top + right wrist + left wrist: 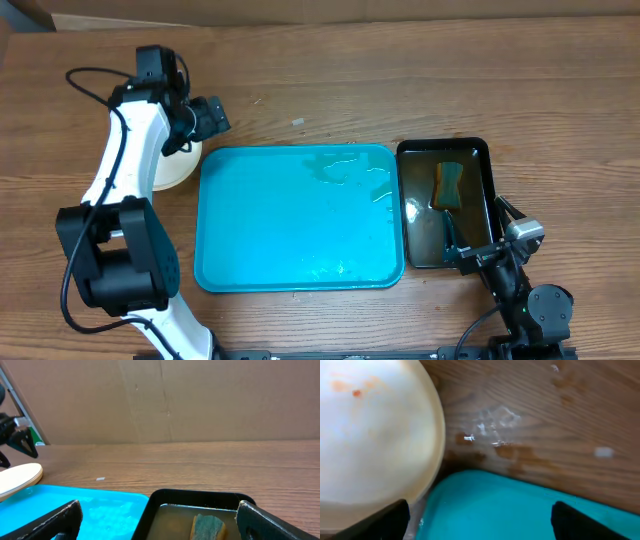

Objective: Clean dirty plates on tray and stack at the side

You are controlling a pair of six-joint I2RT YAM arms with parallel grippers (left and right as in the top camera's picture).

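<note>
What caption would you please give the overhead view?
Left gripper near plates beside wet turquoise tray; sponge in black tray.

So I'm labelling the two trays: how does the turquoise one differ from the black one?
The turquoise tray is much larger and wider; the black tray is narrow. The turquoise tray holds only streaks of water, while the black tray holds murky liquid and a sponge. Both are rectangular with rounded corners and raised rims, flat side by side on the table.
</note>
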